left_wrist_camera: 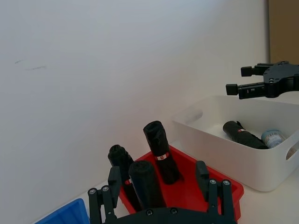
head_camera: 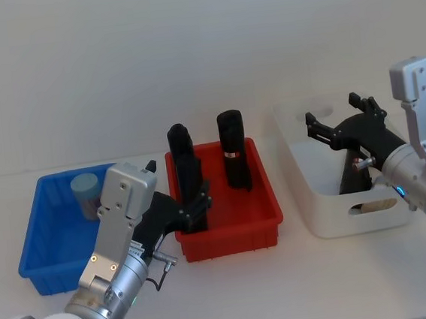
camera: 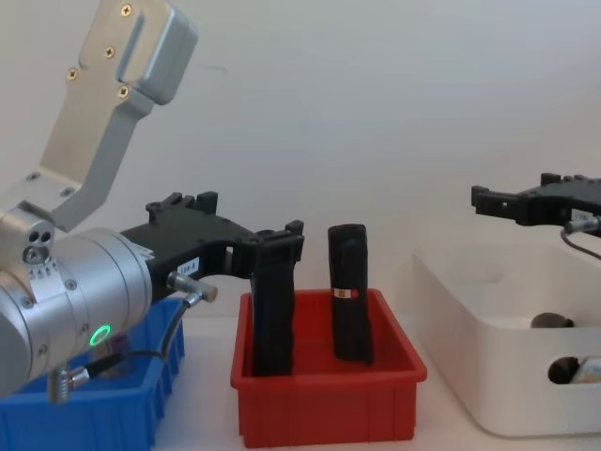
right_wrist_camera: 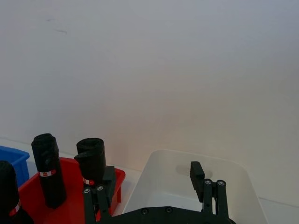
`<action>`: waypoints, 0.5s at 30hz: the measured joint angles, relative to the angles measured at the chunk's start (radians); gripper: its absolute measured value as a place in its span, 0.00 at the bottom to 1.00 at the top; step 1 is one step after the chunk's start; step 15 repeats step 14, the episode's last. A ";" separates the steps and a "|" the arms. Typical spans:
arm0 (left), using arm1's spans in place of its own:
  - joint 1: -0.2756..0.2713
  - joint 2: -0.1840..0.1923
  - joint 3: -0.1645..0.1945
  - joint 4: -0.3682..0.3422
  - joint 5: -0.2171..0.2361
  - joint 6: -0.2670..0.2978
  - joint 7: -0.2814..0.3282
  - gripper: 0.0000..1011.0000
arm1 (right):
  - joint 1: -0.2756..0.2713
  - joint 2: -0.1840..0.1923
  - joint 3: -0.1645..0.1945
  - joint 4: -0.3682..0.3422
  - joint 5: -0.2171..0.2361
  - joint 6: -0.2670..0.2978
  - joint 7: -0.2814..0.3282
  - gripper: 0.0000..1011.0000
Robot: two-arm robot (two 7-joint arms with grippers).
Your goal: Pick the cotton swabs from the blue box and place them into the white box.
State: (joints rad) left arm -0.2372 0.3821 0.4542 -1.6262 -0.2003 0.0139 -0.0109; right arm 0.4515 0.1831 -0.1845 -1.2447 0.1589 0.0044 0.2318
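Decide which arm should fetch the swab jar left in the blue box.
Left. The left gripper hangs open beside the blue box holding the cotton swabs; the right gripper hovers open over the white box.

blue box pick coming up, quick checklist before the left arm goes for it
1. Cotton swabs jar in the blue box, upright at its far side: ok.
2. Left gripper empty, fingers open: ok.
3. Left gripper over the blue box: not ok, it sits at the red bin beside a black roll.
4. White box has free room: ok, holds one black roll and one jar.
5. Right gripper clear of the path, open above the white box: ok.
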 joint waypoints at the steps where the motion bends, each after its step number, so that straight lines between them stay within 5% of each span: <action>1: 0.000 0.000 0.000 0.000 0.000 0.000 0.000 0.99 | 0.000 0.000 0.000 -0.001 0.000 0.000 0.000 0.99; 15: 0.000 0.000 0.000 0.000 0.000 0.000 0.000 0.99 | -0.002 0.001 0.001 -0.005 0.001 -0.001 0.001 0.99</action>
